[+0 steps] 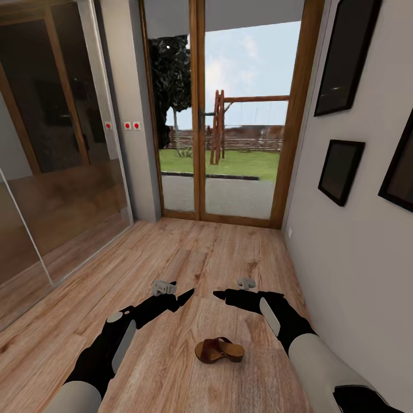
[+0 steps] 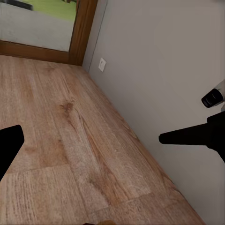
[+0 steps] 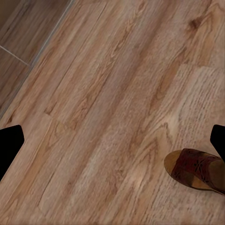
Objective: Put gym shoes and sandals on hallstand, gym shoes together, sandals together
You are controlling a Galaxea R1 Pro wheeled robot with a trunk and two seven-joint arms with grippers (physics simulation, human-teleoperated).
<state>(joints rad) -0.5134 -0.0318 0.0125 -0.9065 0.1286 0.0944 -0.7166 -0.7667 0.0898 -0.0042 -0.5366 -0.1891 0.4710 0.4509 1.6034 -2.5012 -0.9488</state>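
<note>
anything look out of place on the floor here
One brown sandal lies alone on the wood corridor floor, between the two arms and below both grippers, with no partner beside it. Nothing looks spilled or damaged.

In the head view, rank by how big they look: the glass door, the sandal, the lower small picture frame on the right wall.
1. Glass door, by far.
2. Picture frame.
3. Sandal.
The frame is only somewhat larger than the sandal, which lies closer, so true sizes stay unsure.
</note>
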